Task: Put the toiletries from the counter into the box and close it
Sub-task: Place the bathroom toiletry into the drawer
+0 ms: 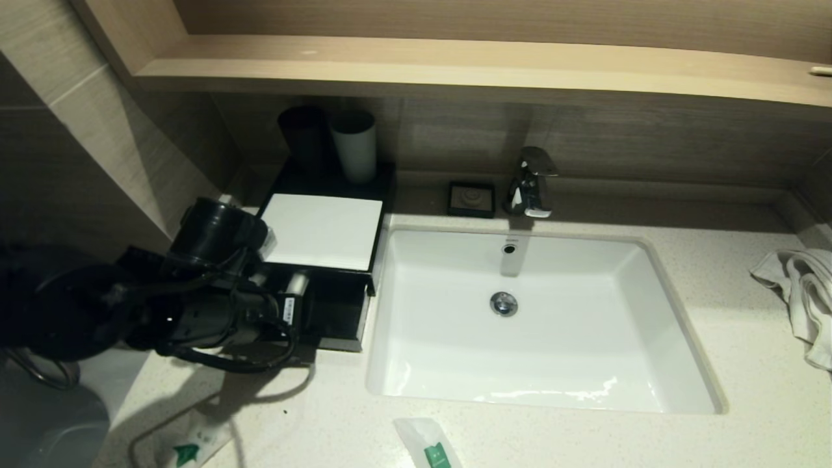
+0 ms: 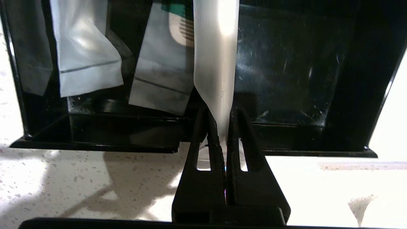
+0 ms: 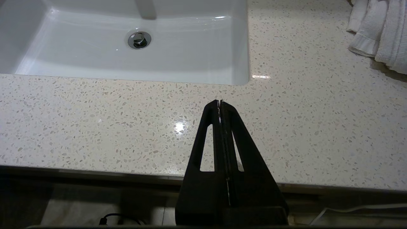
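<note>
black flat rectangular box (image 1: 325, 260) with white top panel sits left of the sink on the cream speckled stone counter (image 1: 585, 435), drawer pulled out, left gripper (image 1: 292, 289) at its mouth; two green-labelled clear sachets (image 1: 432, 448) remain on the counter's front edge. left wrist view: left gripper (image 2: 224, 127) clenched on a long clear-wrapped stick (image 2: 216, 63) reaching into the drawer, two white sachets (image 2: 86, 57) already inside. right wrist view: right gripper (image 3: 220, 103) parked off the counter's front edge, fingers pressed together, empty; drawer not yet closed.

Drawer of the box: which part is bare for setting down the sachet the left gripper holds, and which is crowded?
The left gripper is shut on a sachet at the drawer front. Bare black floor runs from that sachet to the drawer wall nearer the sink. The other half is crowded with two wrapped sachets.
</note>
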Motion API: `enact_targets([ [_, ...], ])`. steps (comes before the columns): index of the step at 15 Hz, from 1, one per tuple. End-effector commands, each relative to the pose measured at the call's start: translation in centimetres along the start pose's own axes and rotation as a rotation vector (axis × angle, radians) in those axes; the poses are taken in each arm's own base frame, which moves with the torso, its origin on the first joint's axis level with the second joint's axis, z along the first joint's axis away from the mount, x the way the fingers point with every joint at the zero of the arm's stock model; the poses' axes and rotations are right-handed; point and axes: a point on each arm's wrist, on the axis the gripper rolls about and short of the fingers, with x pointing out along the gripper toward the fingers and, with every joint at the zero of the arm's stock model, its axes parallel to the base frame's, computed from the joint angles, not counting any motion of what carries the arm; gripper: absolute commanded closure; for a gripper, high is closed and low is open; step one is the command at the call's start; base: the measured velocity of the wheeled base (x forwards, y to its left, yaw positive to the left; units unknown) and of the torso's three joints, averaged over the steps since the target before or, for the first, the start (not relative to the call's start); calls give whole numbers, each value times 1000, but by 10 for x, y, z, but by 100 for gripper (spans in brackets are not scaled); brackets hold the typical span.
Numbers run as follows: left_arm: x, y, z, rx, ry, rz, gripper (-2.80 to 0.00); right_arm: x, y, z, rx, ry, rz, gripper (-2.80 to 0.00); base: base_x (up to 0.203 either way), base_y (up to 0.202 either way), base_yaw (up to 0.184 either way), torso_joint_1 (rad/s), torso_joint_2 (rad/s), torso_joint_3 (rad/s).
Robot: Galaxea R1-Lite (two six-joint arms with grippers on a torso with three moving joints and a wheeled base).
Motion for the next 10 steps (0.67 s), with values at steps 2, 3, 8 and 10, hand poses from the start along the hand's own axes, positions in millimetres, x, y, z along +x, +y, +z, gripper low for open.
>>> enact_targets([
  [2,5,-1,2,-5,4,3,0,0,0,0,-1,0,1,0,0,0,0,0,0,0],
  [3,6,-1,3,-5,5,3,0,0,0,0,-1,0,1,0,0,0,0,0,0,0],
  [8,10,-1,4,-5,10,6,0,0,0,0,-1,0,1,0,0,0,0,0,0,0],
  [10,13,-1,5,-7,14,9,0,0,0,0,-1,0,1,0,0,0,0,0,0,0],
])
